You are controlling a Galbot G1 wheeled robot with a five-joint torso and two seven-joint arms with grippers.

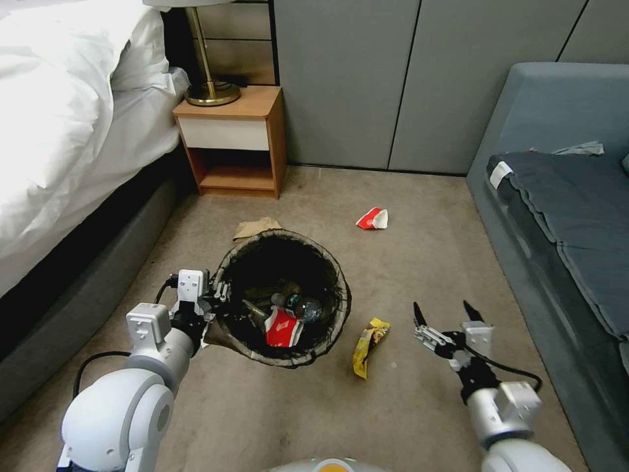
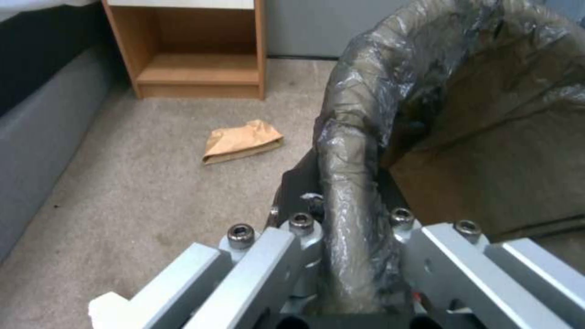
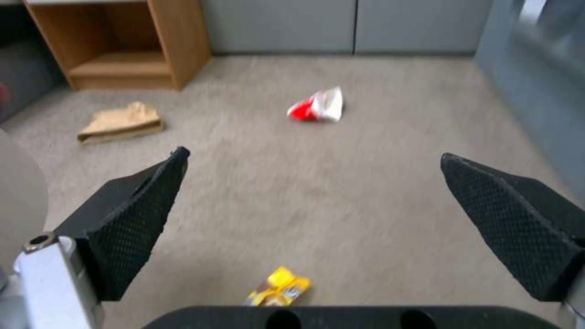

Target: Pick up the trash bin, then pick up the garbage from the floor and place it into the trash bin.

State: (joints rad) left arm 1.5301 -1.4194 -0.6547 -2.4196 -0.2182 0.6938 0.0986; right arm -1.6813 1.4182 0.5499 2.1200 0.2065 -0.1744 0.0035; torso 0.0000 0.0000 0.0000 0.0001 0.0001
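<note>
A bed [image 1: 59, 111] runs along the robot's left, a nightstand [image 1: 232, 141] with a lamp [image 1: 209, 85] stands at the back wall, and a grey sofa [image 1: 563, 190] lines the right, leaving a strip of carpet [image 1: 426, 262] between them. On it lie a brown paper [image 1: 255, 227] just behind the bin [image 1: 283, 298], a red-and-white wrapper [image 1: 373, 219] farther back toward the sofa, and a yellow snack bag [image 1: 368, 344] just right of the bin. Inside the bin sit another red wrapper [image 1: 282, 328] and a bottle [image 1: 298, 307] (dark liner all round them). The left gripper [image 2: 344, 274] reaches forward low, jaws clamped on the bin's lined rim at its left side. The right gripper [image 1: 447, 318] hovers over bare carpet right of the snack bag, pointing forward, its black fingers [image 3: 131, 219] spread wide with nothing between them.
</note>
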